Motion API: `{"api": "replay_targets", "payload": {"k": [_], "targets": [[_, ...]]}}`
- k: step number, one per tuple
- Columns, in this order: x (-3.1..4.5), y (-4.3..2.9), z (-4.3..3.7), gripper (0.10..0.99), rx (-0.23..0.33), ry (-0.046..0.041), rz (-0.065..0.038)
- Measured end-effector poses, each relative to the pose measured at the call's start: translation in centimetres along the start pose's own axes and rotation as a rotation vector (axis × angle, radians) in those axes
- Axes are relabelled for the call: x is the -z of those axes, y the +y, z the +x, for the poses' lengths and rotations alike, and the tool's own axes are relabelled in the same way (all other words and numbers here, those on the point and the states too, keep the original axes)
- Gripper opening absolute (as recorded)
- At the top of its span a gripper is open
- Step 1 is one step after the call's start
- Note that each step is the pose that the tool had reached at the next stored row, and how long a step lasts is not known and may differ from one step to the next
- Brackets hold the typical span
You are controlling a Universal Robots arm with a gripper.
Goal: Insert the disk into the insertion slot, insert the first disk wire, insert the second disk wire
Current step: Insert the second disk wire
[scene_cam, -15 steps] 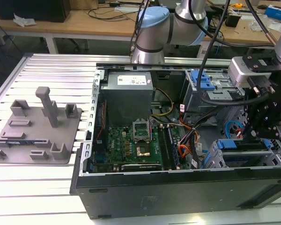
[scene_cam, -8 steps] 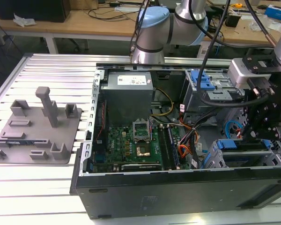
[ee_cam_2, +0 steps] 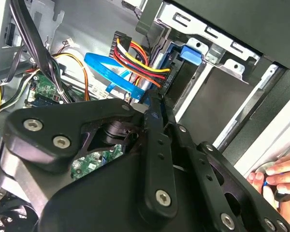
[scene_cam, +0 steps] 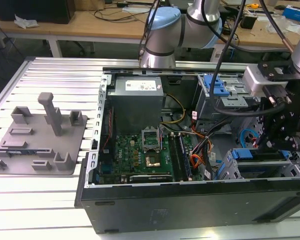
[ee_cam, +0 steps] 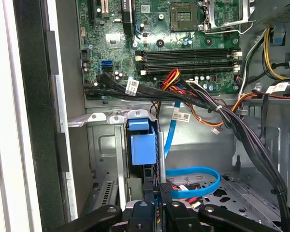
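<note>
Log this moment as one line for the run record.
tool: at the drive cage, pinching a black connector | disk: blue carrier seated in slot | blue flat cable: runs to that connector | hands: outside case

Open computer case (scene_cam: 190,210) lying on its side on the table (scene_cam: 55,210), toward the exterior view's right. Fixture plate with upright post (scene_cam: 37,137) on the table at that view's left, well apart from the case. Inside the case: motherboard (scene_cam: 140,155) on the floor; power supply (scene_cam: 137,102) behind it; drive cage (scene_cam: 260,165) at the right, tool (scene_cam: 282,130) above it. In the first wrist view, the tool (ee_cam: 159,203) sits at the cage's latch (ee_cam: 142,145), a data cable (ee_cam: 198,179) beside it, the motherboard (ee_cam: 159,43) beyond.
</note>
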State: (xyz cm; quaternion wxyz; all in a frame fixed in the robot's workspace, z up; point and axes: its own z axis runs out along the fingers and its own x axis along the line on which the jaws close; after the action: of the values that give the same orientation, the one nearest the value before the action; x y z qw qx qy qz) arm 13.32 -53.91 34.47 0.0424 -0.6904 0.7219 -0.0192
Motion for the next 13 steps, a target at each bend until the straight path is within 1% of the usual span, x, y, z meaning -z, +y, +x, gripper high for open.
{"api": "replay_targets", "payload": {"k": [13], "targets": [[-0.77,-0.01,0.05,0.161,0.000,-0.0021,-0.003]]}}
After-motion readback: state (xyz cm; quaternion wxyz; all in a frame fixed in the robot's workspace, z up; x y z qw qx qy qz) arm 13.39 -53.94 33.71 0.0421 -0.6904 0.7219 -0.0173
